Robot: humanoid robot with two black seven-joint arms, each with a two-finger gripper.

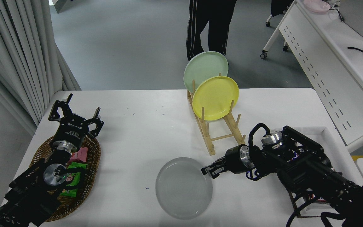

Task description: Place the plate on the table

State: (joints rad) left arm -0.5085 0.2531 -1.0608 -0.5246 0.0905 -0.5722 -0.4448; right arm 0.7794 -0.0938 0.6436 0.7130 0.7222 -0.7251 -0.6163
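Right tool (207,170) at plate (183,189) rim, snack packets (74,176) in basket (94,157)

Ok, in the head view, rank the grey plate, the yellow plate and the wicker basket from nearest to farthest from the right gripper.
From the right gripper:
1. Grey plate, flat on the table right beside its fingertips.
2. Yellow plate, upright in the wooden rack behind it.
3. Wicker basket, far across at the table's left edge.

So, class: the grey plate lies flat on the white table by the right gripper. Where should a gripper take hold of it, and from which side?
Grip the raised rim at the plate's right edge, coming in low from the right, where the right gripper already is. The plate lies flat on the table, so probably only its shallow rim offers a pinch: one finger over it, one beneath.
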